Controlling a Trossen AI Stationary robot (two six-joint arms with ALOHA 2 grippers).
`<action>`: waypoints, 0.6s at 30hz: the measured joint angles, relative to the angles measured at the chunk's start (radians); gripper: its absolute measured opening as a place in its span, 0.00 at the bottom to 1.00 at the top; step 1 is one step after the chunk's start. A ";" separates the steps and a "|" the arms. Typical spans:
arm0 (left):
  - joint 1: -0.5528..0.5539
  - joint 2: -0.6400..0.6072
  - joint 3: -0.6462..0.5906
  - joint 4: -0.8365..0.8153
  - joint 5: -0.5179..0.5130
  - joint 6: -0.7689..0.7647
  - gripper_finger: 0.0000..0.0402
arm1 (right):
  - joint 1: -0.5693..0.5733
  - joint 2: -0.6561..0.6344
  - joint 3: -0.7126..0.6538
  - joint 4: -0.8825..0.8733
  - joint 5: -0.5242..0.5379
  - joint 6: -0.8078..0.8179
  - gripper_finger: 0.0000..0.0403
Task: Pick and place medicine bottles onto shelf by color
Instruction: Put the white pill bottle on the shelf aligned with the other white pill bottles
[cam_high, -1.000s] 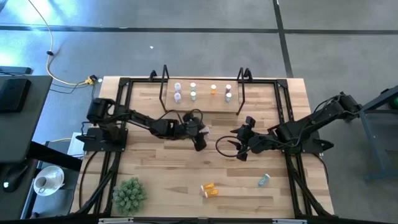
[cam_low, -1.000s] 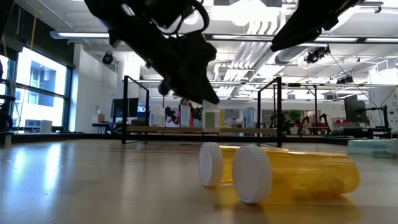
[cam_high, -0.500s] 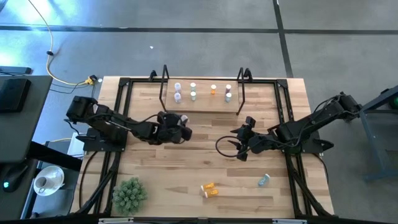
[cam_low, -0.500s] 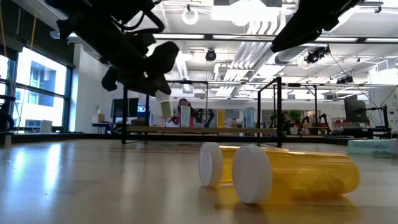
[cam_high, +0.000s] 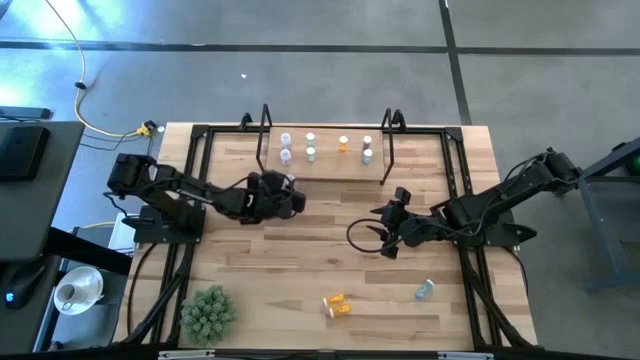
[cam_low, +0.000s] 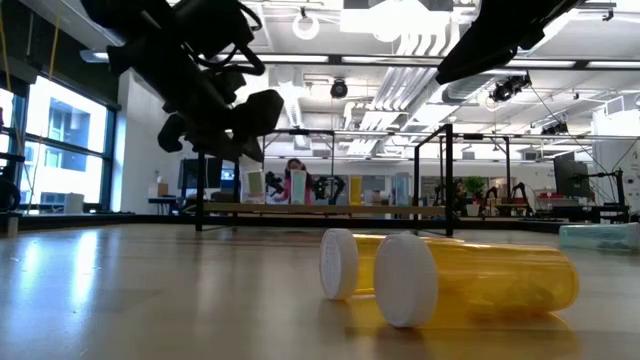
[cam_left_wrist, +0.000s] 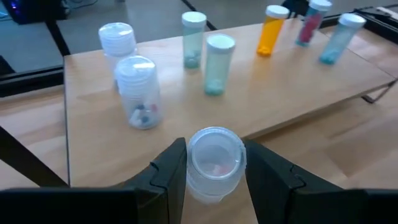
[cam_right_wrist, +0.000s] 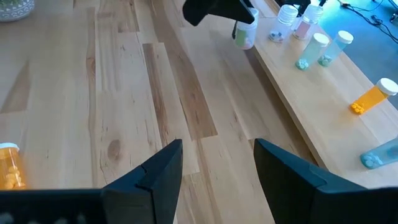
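So the shelf (cam_high: 325, 165) sits at the worktop's (cam_high: 260, 270) far edge with seven bottles (cam_high: 310, 146) on it. Two more bottles (cam_high: 337, 304) lie near the front, another (cam_high: 425, 289) to their right, plant ball (cam_high: 207, 312) front-left.

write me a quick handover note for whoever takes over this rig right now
Left gripper: shut on a whitish bottle, held at the shelf's left end beside two whitish bottles standing there.
Right gripper: open, empty, waiting over mid-table.
Done: seven bottles stand on the shelf.
Left: set down the held one; two orange bottles and a teal bottle lie on the table's near side.
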 joint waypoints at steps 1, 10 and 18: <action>0.006 0.000 0.000 -0.002 0.000 0.000 0.31 | 0.000 0.000 0.000 0.000 0.000 0.000 0.47; 0.064 0.001 0.000 -0.021 0.004 0.010 0.31 | 0.000 0.000 0.000 0.000 0.000 -0.015 0.47; 0.129 0.001 0.001 -0.032 0.037 0.011 0.31 | 0.000 0.000 0.000 0.000 0.000 -0.014 0.47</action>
